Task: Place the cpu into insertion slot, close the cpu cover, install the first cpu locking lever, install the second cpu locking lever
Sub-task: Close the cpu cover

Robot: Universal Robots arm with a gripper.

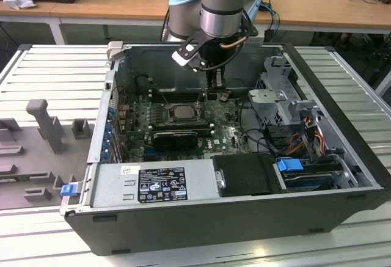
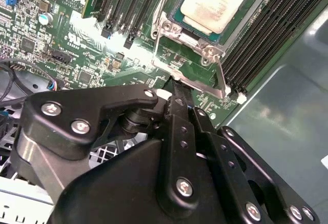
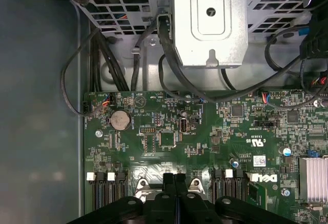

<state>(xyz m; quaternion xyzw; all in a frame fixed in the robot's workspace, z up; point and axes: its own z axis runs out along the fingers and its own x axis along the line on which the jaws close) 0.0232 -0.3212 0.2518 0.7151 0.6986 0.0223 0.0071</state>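
Observation:
The cpu (image 2: 212, 3) lies flat in the insertion slot (image 1: 164, 115), pale silvery top up, with green board around it. In the exterior view the cpu (image 1: 182, 112) sits mid-board. The cpu cover (image 2: 179, 37), a silvery frame, lies down around the chip. A thin metal lever (image 2: 221, 75) runs along the frame's side by the memory slots. My gripper (image 2: 177, 86) is shut, its black fingertips together at the frame's edge near the lever's hinge; nothing shows between them. Both fingers meet over the board where my gripper (image 3: 175, 178) appears in the first wrist view. In the exterior view my gripper (image 1: 211, 87) hangs just beyond the socket.
Long black memory slots (image 2: 261, 34) flank the socket. A metal drive cage (image 3: 210, 24) and black cables (image 3: 169, 55) stand close beside the board. The case walls (image 1: 342, 114) and the power supply (image 1: 159, 181) box the space in. A black card (image 1: 177, 137) lies in front of the socket.

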